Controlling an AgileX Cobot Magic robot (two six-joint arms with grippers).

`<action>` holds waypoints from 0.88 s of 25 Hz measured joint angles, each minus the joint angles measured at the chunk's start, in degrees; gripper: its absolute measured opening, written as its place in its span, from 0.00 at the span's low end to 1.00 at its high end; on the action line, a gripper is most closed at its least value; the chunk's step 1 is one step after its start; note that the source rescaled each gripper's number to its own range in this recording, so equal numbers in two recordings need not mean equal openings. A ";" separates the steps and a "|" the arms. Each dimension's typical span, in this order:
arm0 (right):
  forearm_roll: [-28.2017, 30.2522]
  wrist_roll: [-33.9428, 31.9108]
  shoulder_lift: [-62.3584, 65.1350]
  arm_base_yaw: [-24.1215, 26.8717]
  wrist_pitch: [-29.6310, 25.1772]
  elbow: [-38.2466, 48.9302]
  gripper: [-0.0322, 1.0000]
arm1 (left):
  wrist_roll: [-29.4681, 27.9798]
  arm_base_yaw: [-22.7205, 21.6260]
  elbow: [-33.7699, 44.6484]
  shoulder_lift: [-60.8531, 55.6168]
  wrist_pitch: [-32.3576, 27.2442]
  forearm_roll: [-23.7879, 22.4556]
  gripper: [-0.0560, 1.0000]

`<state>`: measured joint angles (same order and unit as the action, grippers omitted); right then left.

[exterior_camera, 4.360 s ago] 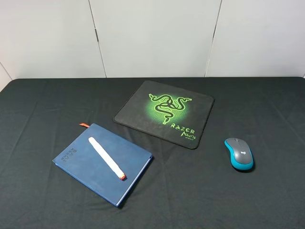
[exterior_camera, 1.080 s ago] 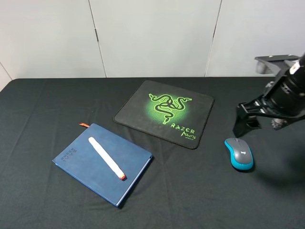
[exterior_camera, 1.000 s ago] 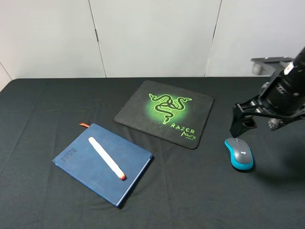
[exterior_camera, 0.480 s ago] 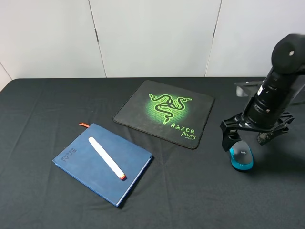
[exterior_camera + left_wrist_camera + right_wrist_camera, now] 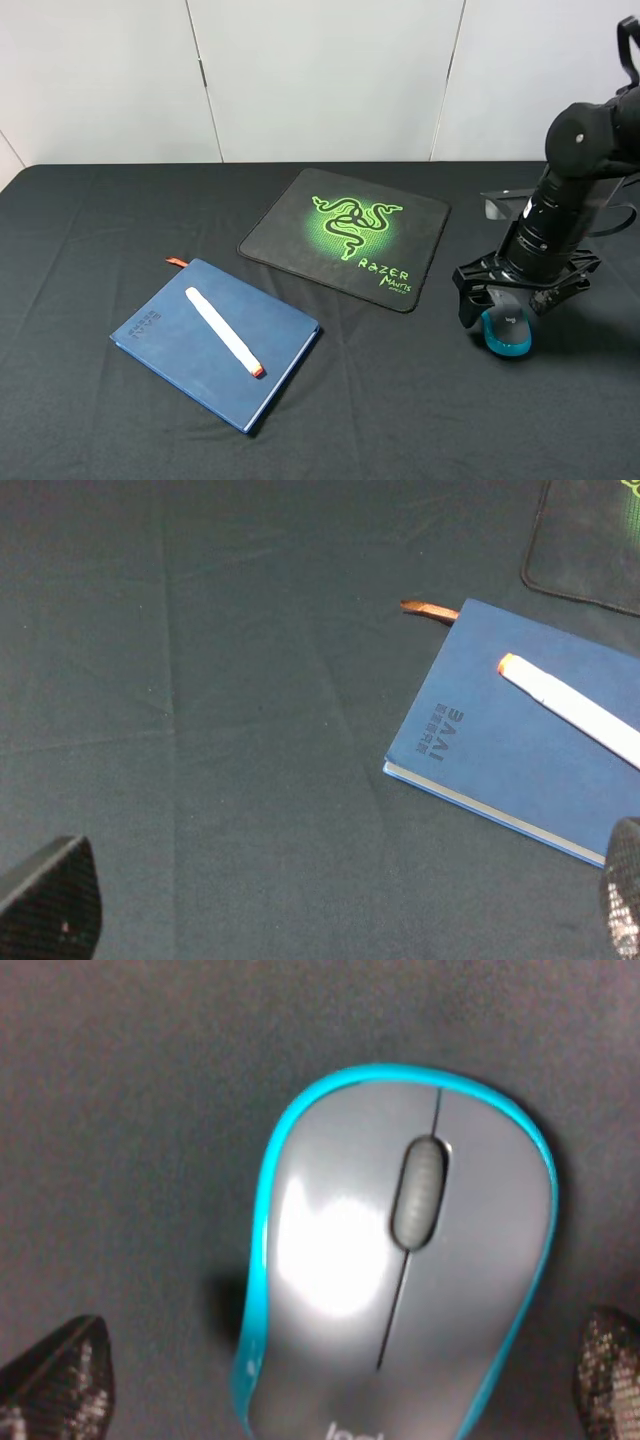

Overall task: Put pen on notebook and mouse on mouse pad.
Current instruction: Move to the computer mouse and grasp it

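Exterior high view gives me the change plainly: a second ago the right gripper point(image 5: 505, 306) hung above and behind the mouse point(image 5: 507, 338), and now it has dropped onto it, one finger on each side. Nothing else on the tabletop point(image 5: 100, 220) has shifted in that time.

My right wrist view confirms the line-up. The grey-and-blue body fills the frame with the two dark fingertips at either flank, jaws spread wide and clear of the blue sides, so nothing is gripped yet. I judge this to be the pre-grasp for the second half of the job; the squeeze is what remains before any lift.

The mouse sits on bare black cloth, near the right edge of the mouse pad point(image 5: 290, 230) but apart from it, so that part is not done. The pen point(image 5: 224, 331) already lies diagonally across the notebook point(image 5: 175, 340), orange tip toward the near corner, so I count that half as finished.

The left gripper point(image 5: 335, 905) stays out of the exterior high view. Its own camera shows its jaws wide apart and empty, looking down at the notebook's lettered corner.

Counting: one pen, one notebook with one orange ribbon point(image 5: 176, 261), one mouse, one mouse pad, and one arm in the overhead shot.
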<state>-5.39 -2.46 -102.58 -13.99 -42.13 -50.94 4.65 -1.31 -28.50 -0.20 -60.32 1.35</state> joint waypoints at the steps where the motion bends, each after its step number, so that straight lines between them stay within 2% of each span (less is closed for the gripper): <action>1: 0.00 0.00 -0.37 0.00 0.19 0.00 1.00 | 0.00 0.00 0.00 0.00 0.00 0.00 1.00; 13: 0.02 -0.09 -2.92 0.00 1.59 -0.11 1.00 | 0.00 0.00 0.00 0.00 0.00 0.00 1.00; 14: 0.02 -0.24 -2.92 0.00 1.59 -0.11 0.94 | 0.00 0.00 0.00 0.00 0.00 0.00 1.00; 16: 0.02 -0.37 -2.92 0.00 1.65 -0.11 0.60 | 0.00 0.00 0.00 0.00 0.00 0.00 1.00; 18: 0.25 -0.43 -2.92 0.00 1.81 -0.11 0.03 | 0.00 0.00 0.00 0.00 0.00 0.00 1.00; 19: 0.25 -0.54 -2.92 0.00 1.95 -0.11 0.06 | 0.00 0.00 0.00 0.00 0.00 0.00 1.00; 22: 0.25 -0.54 -2.92 0.00 2.20 -0.11 0.06 | 0.00 0.00 0.00 0.00 0.00 0.00 1.00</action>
<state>-5.13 -3.00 -105.51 -13.99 -39.92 -51.05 4.65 -1.31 -28.50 -0.20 -60.32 1.35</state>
